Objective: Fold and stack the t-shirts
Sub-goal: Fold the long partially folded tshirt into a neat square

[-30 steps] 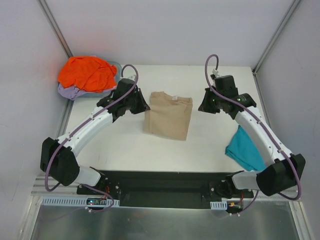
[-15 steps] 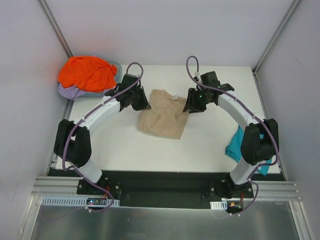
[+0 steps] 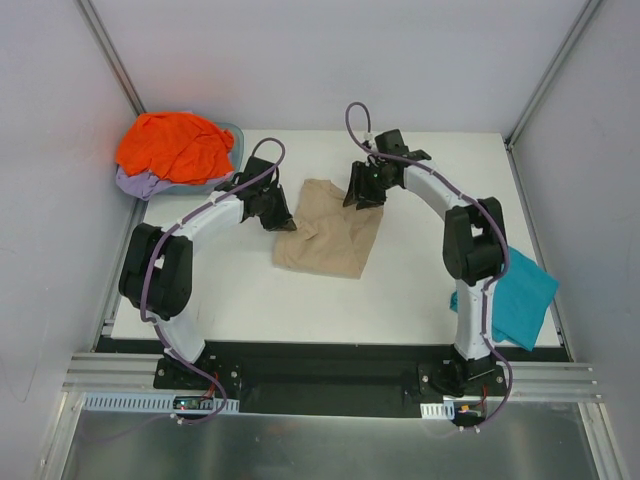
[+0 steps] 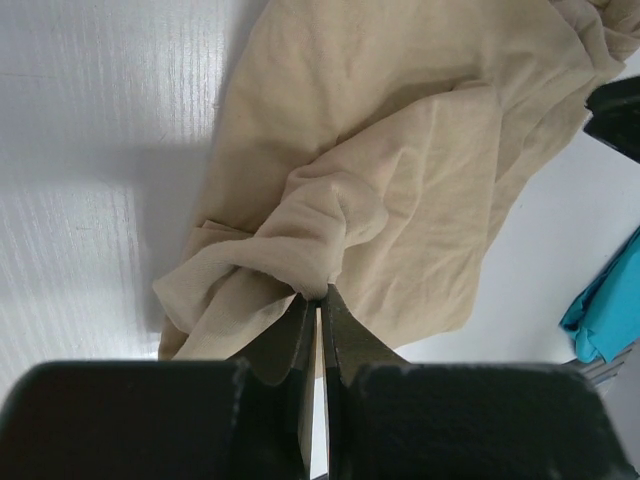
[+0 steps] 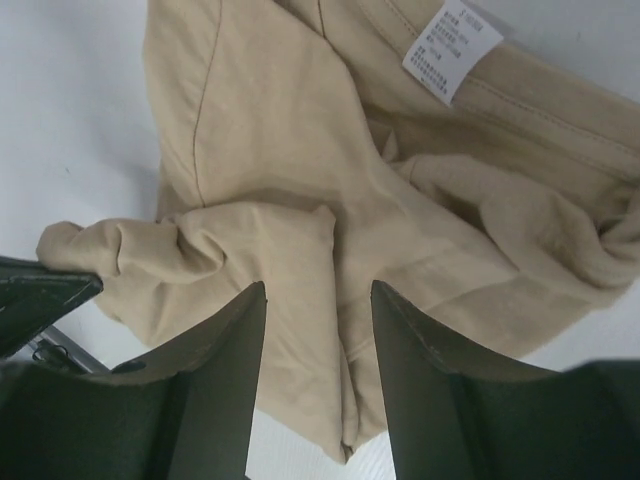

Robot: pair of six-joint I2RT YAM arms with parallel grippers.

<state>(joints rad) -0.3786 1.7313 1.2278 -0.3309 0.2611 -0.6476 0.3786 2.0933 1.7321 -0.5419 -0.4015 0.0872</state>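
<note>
The tan t-shirt lies rumpled in the middle of the table, its white neck label showing. My left gripper is at its left edge, shut on a bunched fold of the tan cloth. At the shirt's collar end, my right gripper hangs open, its fingers above the cloth without pinching it. The teal t-shirt lies at the table's right edge. The orange t-shirt sits heaped on the lavender one at the back left.
A shallow teal-grey basin holds the orange and lavender heap at the back left corner. Grey walls with metal rails close in the table on three sides. The arms' black base plate runs along the near edge.
The right arm swung in to the tan shirt; the left mostly just lowered. The right gripper went from shut to open. The shirt, folded flat a second ago, is now pulled askew and wrinkled. The teal shirt is uncovered.
</note>
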